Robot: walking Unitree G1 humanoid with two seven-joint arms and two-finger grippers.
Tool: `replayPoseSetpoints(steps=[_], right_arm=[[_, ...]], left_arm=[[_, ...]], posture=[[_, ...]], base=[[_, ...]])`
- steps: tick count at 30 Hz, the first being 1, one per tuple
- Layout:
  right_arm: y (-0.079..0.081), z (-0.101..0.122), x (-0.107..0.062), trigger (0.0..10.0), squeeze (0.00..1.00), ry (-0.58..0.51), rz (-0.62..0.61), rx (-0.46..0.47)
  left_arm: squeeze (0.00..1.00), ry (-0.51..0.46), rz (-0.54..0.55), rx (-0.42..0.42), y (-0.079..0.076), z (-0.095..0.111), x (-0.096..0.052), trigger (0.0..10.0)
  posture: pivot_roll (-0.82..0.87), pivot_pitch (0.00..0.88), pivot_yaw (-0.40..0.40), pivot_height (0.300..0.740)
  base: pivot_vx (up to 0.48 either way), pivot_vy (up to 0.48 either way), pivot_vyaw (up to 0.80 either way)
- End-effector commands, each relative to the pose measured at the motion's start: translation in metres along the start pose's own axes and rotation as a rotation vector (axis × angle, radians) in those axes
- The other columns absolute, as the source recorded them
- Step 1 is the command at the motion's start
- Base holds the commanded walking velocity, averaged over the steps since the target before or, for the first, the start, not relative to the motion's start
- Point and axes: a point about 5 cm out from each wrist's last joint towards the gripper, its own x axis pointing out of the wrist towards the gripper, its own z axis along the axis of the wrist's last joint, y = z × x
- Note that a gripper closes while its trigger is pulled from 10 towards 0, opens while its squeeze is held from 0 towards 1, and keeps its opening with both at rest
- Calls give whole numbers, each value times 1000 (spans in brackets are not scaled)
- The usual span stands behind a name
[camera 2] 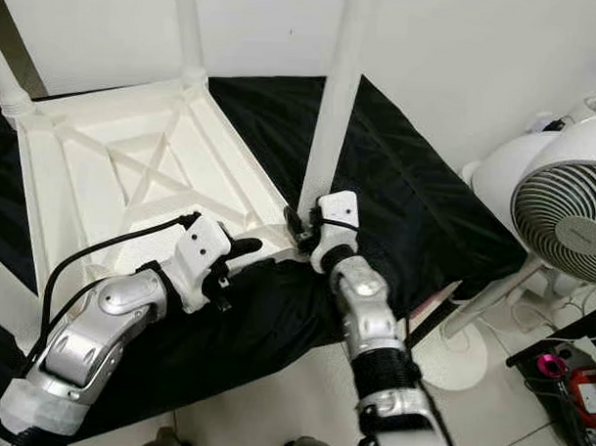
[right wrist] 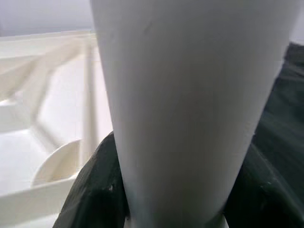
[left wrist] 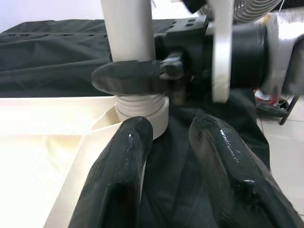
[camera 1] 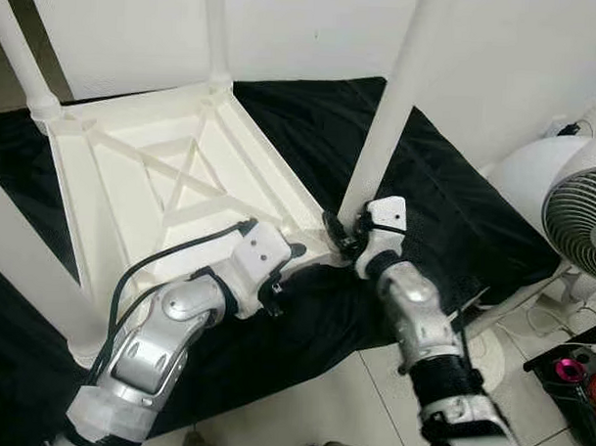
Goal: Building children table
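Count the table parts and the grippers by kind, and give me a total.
table legs: 4
tabletop, upside down: 1
grippers: 2, the left gripper open, the right gripper shut on one of the table legs
Total: 7

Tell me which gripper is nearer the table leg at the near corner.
Right. The right gripper is clamped around the table leg at its base; the left gripper sits beside it at the tabletop edge.

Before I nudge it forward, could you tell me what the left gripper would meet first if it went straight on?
Most likely the near table leg at its socket, where the right gripper is already clamped; the left gripper points at that corner, though depth is uncertain.
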Motion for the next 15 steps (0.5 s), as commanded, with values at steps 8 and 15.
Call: replayPoseSetpoints(steps=[8,15], right_arm=[[11,-8,-7,10000,0,60,-51,21],[11,-2,-13,10000,1000,41,-49,56]], left_arm=[[0,10,-25,7,-4,-2,6,10000],[0,8,-30,7,-2,-1,7,10000]], posture=[[-121,40,-13,740],[-133,38,-1,740]], base=[[0,0,0],[0,0,0]])
